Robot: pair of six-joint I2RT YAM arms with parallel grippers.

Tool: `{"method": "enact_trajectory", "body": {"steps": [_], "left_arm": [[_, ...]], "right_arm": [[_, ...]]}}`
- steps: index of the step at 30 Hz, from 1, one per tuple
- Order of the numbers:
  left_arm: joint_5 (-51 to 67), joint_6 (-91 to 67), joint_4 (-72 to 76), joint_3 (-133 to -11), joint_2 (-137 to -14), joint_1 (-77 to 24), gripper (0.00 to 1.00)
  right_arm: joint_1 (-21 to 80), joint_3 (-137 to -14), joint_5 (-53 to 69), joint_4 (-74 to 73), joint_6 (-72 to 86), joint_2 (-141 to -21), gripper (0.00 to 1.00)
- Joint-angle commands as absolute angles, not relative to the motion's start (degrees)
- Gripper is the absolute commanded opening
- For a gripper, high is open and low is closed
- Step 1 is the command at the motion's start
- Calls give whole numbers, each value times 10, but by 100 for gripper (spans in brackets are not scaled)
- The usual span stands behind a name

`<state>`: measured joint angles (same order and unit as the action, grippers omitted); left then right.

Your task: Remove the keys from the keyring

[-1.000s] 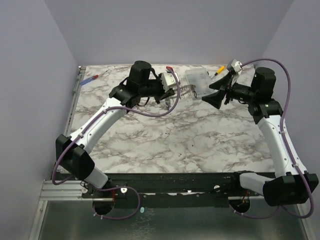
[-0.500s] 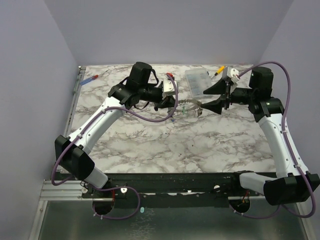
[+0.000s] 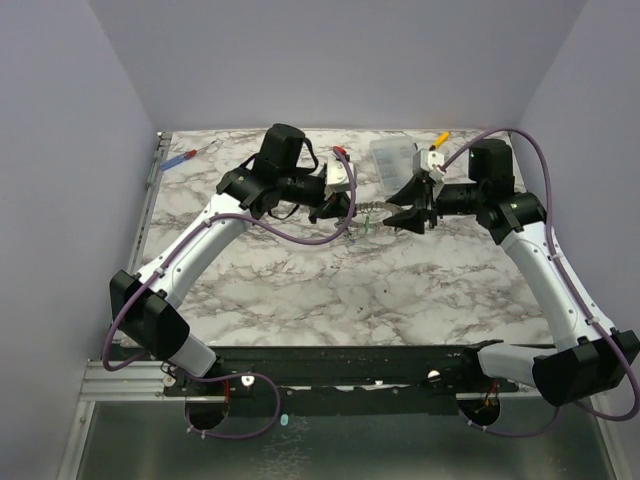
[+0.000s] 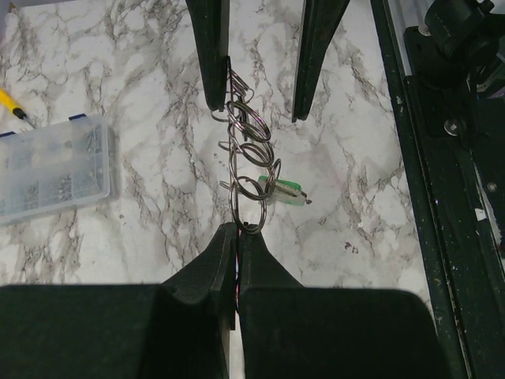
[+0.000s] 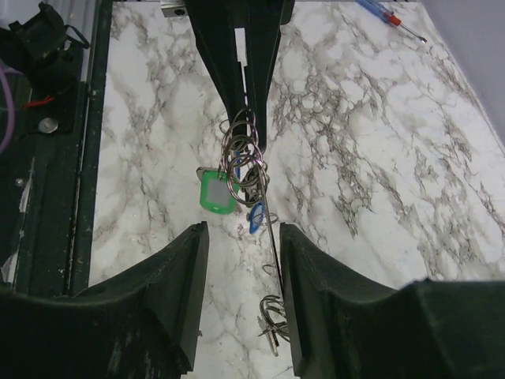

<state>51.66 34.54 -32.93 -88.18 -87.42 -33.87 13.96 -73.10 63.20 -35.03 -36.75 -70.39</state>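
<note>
The left gripper has its jaws shut tight on one end of the keyring, holding the bunch of linked metal rings clear above the marble table. This grip appears intended to anchor the bunch so that the other arm can work on it. The right gripper faces it from the opposite side with its jaws apart, straddling the far end of the bunch. One finger lies against the rings, but nothing is clamped. The keys hang between the two grippers: a green tag and a small blue key dangle from the rings, both not yet removed. The rings overlap closely, so singling out one key is judged to be the hard part. A clear compartment box and a yellow screwdriver lie well off to one side, and a blue-and-red screwdriver lies far away; none obstructs the grippers.
</note>
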Motion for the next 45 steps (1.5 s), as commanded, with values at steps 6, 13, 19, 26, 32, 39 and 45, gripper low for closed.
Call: {"method": "enact_trajectory", "body": {"steps": [6,13,19,26,32,39,45], "left_arm": [[550,352,-323,-896,-876,-344,0],[540,347,-322,-900,-875,-343,0],[451,267,-264,-884,-861,-324,56],[446,145,-136,-819,-840,-271,78],[468,68,-46,-776,-838,-263,76],[492,-99,192,-677,-841,-241,74],[449,-196,354,-601,-845,-226,74]], "right_arm": [[175,-755,560,-378,-401,-718,34],[189,-749,522,-369,-394,-717,3],[190,-762,404,-278,-295,-711,1],[200,-810,280,-226,-243,-727,0],[240,-824,174,-229,-256,-750,1],[318,-835,33,-232,-278,-770,1],[362,-852,-51,-232,-264,-790,1]]}}
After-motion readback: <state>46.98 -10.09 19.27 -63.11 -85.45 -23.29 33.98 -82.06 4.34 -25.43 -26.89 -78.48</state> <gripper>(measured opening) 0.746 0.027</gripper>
